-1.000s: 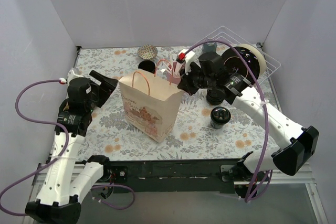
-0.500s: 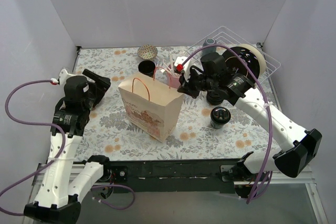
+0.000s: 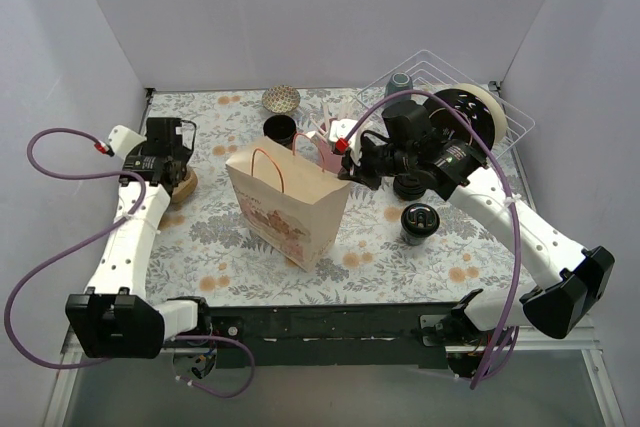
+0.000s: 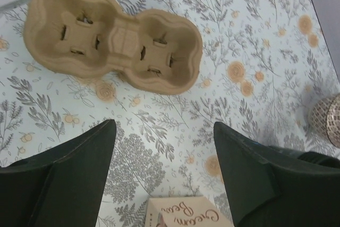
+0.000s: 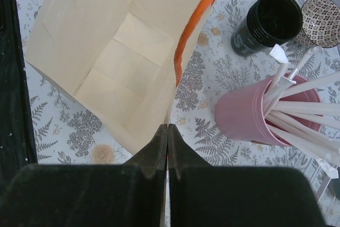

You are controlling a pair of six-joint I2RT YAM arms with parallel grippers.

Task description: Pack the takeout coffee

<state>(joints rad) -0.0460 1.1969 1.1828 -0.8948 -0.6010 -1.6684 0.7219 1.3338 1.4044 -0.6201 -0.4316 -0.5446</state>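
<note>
Top external view: takeout coffee stands upright to the right of the paper bag, apart from it, lid on. Right gripper is pinched fully closed on the paper bag's right rim. Left gripper, left of the paper bag, has its jaws wide apart above a cardboard cup carrier, holding nothing.

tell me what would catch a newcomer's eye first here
The printed paper bag stands open in the middle, its rim pinched by the shut right gripper. At the left, the open left gripper hovers over a brown cardboard cup carrier. The takeout coffee, black with a glossy lid, stands just right of the bag.
</note>
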